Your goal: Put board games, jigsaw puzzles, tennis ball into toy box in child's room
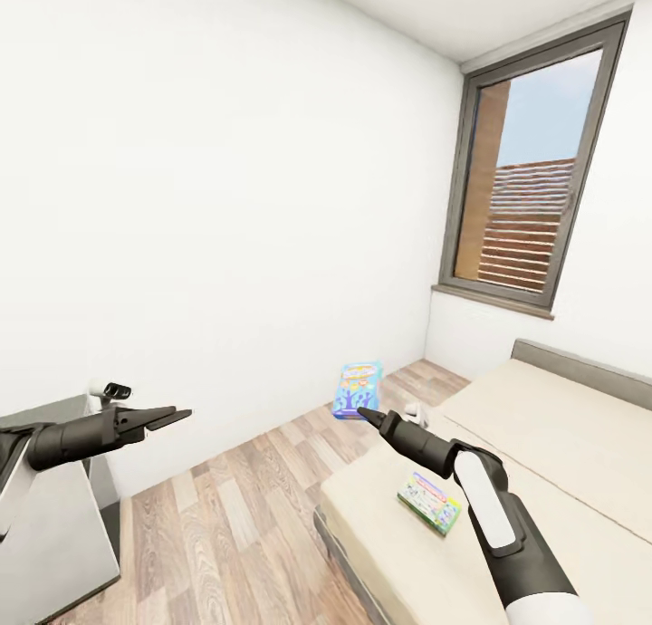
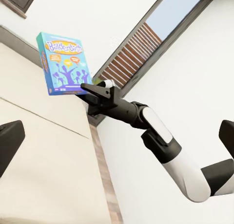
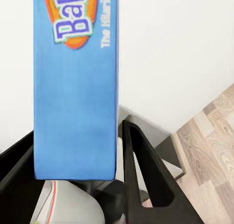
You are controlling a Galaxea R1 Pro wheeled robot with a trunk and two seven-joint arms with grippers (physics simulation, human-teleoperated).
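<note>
At the far left, the left gripper (image 1: pixel 172 416) hangs over a grey unit (image 1: pixel 54 525), its jaws spread apart and carrying nothing; in its own wrist view the two dark tips stand wide at either edge.

Next comes the blue board game (image 1: pixel 358 389), a flat box printed "Balderdash", held upright in the air just ahead of the right gripper (image 1: pixel 369 416). The right wrist view shows the box's narrow blue edge (image 3: pixel 75 87) sitting between the two black jaws, so I judge them clenched on it.

Beneath and behind the right jaws, the green-and-white board game (image 1: pixel 429 501) lies flat on the bed (image 1: pixel 543 444), well apart from the lifted box.

Count: two board games visible, one lifted and one lying; two grippers, one busy and one free.

Progress, as a judgement: this is an early stage. One game is picked up but not delivered, and the second waits on the bed. From these pictures I cannot say whether anything has gone into the toy box. Carrying the blue box to the bench and returning for the other game remain, besides the rest of the toys.
</note>
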